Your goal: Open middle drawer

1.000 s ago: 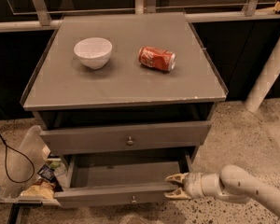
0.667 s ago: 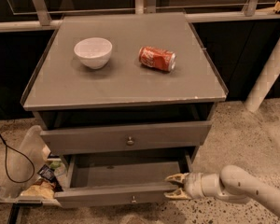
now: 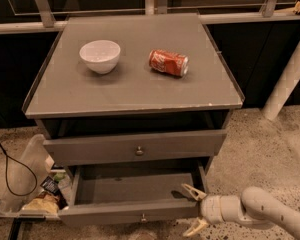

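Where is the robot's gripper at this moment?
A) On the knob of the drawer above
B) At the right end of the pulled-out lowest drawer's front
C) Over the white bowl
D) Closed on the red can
B: the cream two-finger gripper sits, fingers spread, at the right end of the pulled-out grey drawer, well below the white ceramic bowl and the red soda can on the cabinet top.

Nothing readable tbh; the white lettering on the red can can't be made out. Gripper sits at the pulled-out bottom drawer's right end, fingers spread.
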Motion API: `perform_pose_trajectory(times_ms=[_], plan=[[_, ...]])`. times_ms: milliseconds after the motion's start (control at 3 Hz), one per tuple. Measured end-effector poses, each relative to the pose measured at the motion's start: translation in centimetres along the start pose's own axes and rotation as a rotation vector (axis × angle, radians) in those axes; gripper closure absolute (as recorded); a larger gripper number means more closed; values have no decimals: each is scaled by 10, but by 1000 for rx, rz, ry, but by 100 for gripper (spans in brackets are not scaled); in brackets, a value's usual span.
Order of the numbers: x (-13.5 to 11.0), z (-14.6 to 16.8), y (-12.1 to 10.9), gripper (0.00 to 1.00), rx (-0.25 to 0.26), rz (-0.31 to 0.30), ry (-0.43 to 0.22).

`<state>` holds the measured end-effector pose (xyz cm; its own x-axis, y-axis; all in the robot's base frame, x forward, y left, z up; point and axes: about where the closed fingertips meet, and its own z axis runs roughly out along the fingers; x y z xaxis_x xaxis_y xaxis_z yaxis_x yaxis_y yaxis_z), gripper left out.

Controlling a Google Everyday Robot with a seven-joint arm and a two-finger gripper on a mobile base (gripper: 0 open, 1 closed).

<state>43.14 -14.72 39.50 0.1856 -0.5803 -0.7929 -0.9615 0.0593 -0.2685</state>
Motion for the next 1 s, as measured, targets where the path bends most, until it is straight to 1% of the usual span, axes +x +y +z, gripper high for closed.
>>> perform_pose_trajectory(times_ms=[1000], plan=[[-9, -5, -2, 84, -2, -1, -2]])
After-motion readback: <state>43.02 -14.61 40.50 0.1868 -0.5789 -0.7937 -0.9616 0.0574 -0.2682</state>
